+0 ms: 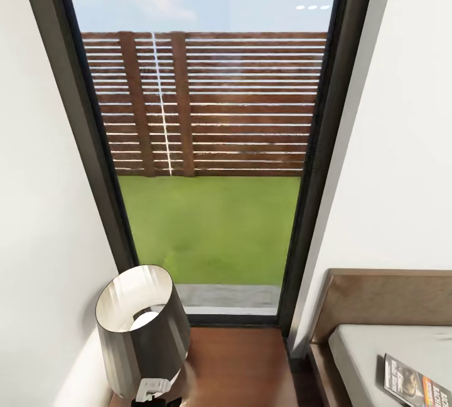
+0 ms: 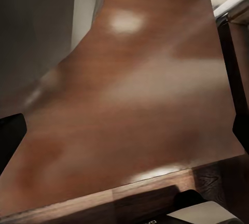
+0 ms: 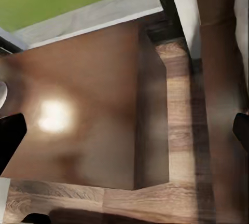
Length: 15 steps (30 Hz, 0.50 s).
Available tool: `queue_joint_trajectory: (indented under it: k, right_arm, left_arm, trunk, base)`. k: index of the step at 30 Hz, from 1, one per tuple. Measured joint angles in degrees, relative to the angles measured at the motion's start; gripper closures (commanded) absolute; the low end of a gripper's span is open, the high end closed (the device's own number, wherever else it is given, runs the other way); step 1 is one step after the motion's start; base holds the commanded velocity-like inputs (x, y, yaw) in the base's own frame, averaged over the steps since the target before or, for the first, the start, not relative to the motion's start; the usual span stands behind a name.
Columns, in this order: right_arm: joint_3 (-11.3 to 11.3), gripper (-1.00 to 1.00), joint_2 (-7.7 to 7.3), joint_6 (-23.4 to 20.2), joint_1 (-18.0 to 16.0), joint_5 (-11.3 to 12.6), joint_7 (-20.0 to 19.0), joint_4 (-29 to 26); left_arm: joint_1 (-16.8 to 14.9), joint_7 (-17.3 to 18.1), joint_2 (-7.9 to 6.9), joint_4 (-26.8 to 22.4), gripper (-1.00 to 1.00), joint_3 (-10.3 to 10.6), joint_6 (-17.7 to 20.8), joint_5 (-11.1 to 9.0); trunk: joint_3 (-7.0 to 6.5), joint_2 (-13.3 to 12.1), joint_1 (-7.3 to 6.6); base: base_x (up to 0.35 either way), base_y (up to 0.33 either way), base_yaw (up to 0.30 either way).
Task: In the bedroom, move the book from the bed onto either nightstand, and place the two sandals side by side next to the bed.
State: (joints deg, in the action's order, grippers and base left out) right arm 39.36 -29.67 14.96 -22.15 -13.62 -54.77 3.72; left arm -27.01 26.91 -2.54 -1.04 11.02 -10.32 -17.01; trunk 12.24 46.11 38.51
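Note:
The book [image 1: 417, 385], dark with an orange band, lies flat on the pale-grey mattress of the bed [image 1: 389, 344] at the lower right of the head view, below the brown headboard. The reddish-brown nightstand [image 1: 238, 363] stands left of the bed, under the window. My left gripper [image 2: 127, 137] hovers open over the nightstand's glossy top [image 2: 129, 89], nothing between its dark fingertips [image 2: 11, 141]. My right gripper [image 3: 124, 136] is open too, above the nightstand's [image 3: 78, 120] edge nearest the bed and the floor strip beside the bed frame [image 3: 223, 79]. The two sandals are out of view.
A lamp with a dark shade [image 1: 141, 325] stands on the nightstand's left part, close to the white wall. A tall dark-framed window [image 1: 207, 143] rises behind. A narrow strip of wood-plank floor [image 3: 181, 130] separates nightstand and bed.

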Motion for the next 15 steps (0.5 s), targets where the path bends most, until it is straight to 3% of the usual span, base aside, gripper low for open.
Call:
queue_joint_trajectory:
  k: [3,5,10,12,15]
  right_arm:
    - [0.1,-1.0,-4.0,-0.1,0.0,4.1,0.3,-0.2]
    - [0.2,-1.0,-7.92,-0.3,0.0,5.7,1.9,-0.3]
    - [0.0,-1.0,-11.56,-0.9,0.0,6.3,2.9,-0.7]
    - [0.1,-1.0,-12.99,-3.1,0.0,6.3,3.0,-2.2]
    - [0.2,-1.0,-14.29,-11.1,0.0,6.3,3.1,-6.7]
  left_arm:
    - [0.0,0.0,0.01,0.0,-1.0,0.0,0.0,0.0]
    - [0.0,0.0,0.05,0.0,-1.0,0.0,0.0,0.0]
    - [0.0,0.0,0.65,0.0,-1.0,0.0,0.0,0.1]
    - [0.0,0.0,0.96,-0.1,-1.0,0.0,0.0,0.2]
    - [0.0,0.1,1.43,-0.1,-1.0,0.1,0.0,0.2]
  trunk:
    - [0.0,0.0,0.0]
    - [0.0,0.0,0.0]
    - [0.0,0.0,0.0]
    - [0.0,0.0,0.0]
    - [0.0,0.0,0.0]
  base:
    - [0.0,0.0,0.0]
    - [0.0,0.0,0.0]
    - [0.0,0.0,0.0]
    - [0.0,0.0,0.0]
    - [0.0,0.0,0.0]
